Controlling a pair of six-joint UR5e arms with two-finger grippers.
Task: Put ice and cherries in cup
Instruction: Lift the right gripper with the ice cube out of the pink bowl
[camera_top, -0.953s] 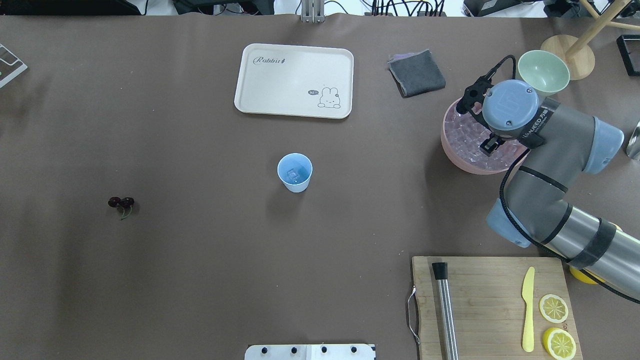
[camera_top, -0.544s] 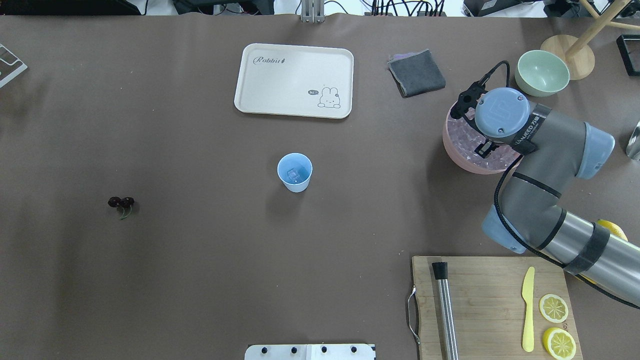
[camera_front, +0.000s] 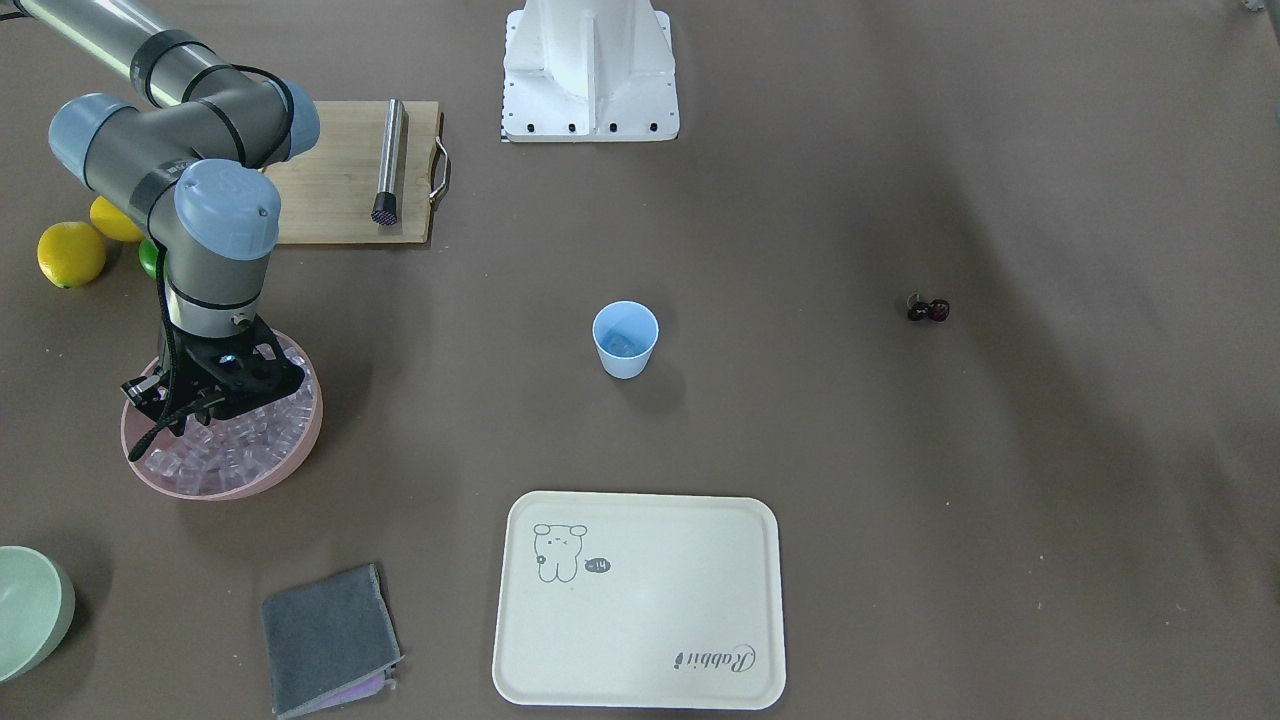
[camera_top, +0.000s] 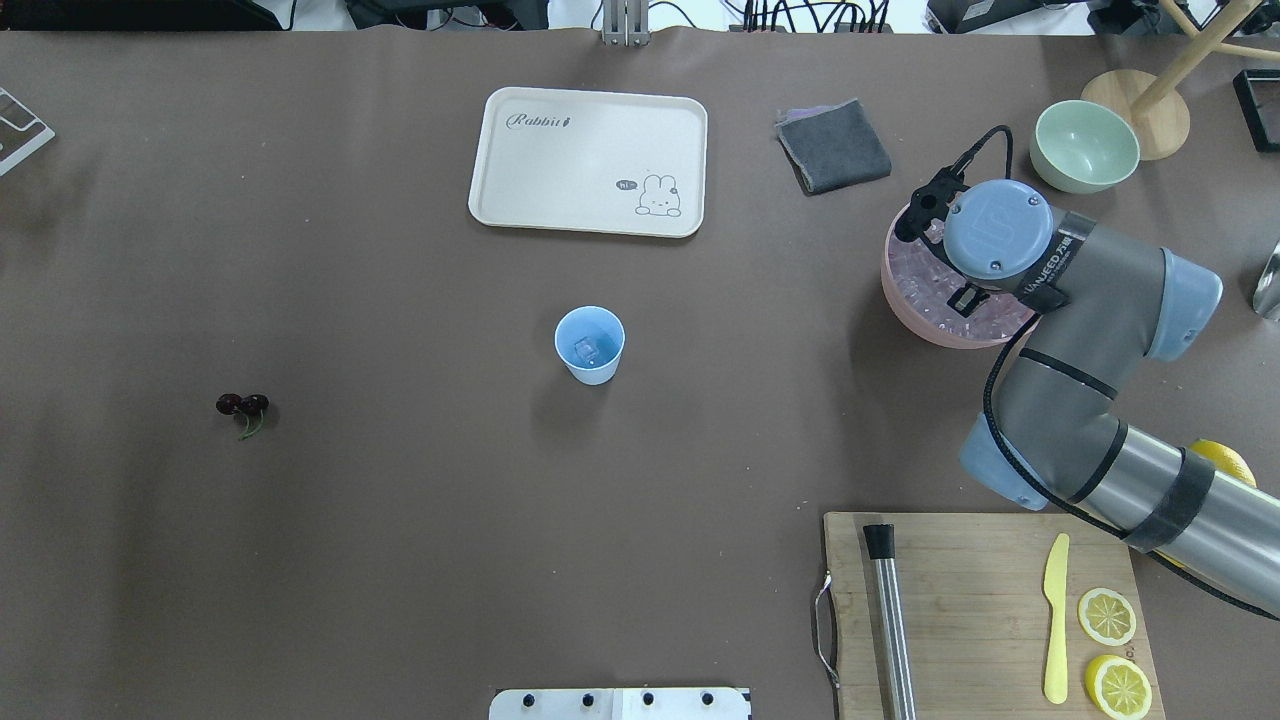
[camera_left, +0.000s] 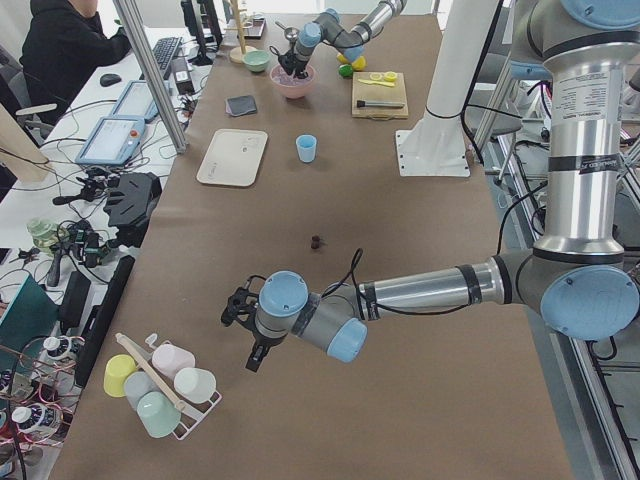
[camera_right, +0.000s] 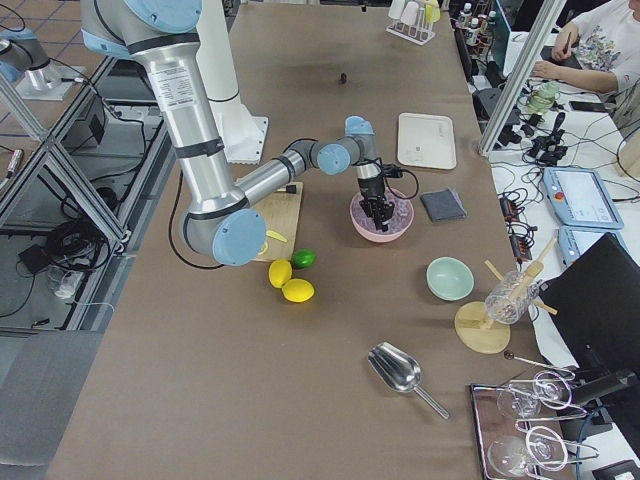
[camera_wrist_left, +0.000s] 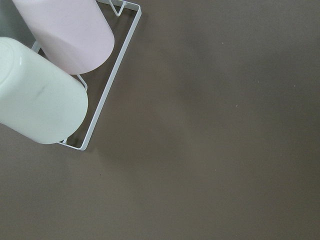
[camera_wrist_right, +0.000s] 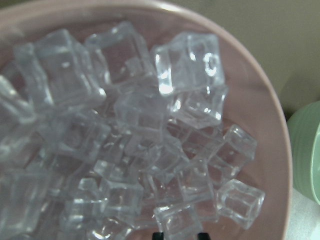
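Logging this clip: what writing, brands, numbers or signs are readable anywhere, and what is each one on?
"Rabbit": script lettering in one corner of the cream tray.
"hi": small speech bubble beside the bunny drawing on the same tray.
"UANEED", followed by characters too blurred to read: black band on the right arm.
Tablet screens beside the table: too small to read.

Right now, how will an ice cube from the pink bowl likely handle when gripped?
Probably slippery: the ice looks glossy and smooth-faced. Heaped loosely in the pink bowl, neighbours may shift. Likely stiff: edges look crisp.
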